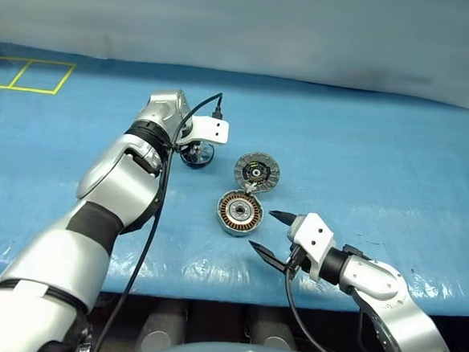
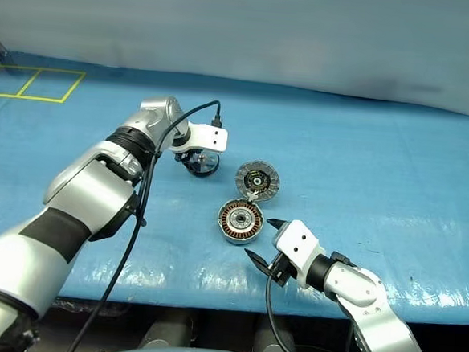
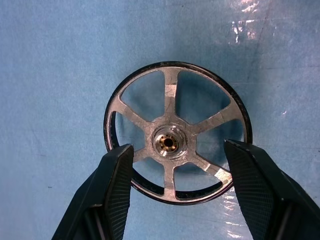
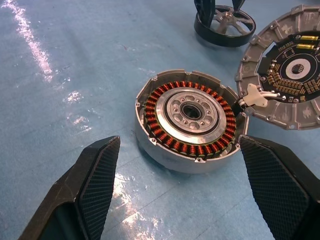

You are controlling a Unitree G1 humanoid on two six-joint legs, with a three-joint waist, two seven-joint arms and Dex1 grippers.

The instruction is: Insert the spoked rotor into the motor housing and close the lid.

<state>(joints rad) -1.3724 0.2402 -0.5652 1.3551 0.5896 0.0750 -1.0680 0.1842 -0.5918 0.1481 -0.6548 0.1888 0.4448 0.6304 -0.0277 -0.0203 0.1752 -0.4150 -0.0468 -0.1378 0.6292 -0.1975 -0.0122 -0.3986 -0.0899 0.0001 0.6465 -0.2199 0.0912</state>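
The spoked rotor [image 3: 170, 95], a black ring with silvery spokes and a brass hub, lies flat on the blue sheet. My left gripper [image 3: 177, 147] hangs open just over it, pointing steeply down, one finger on each side of the rim. The motor housing [image 4: 192, 112] [image 1: 240, 213] sits to the rotor's right and nearer me, its copper windings showing. The lid [image 4: 295, 70] [image 1: 256, 171] lies inner face up against the housing's far edge, joined by a small white connector. My right gripper [image 1: 261, 229] is open and empty, just short of the housing on its near right side.
A blue sheet [image 1: 365, 153] covers the table, with its front edge [image 1: 210, 291] close under my right arm. Yellow tape squares [image 1: 28, 77] mark the far left corner. A black cable [image 1: 155, 219] runs along my left arm.
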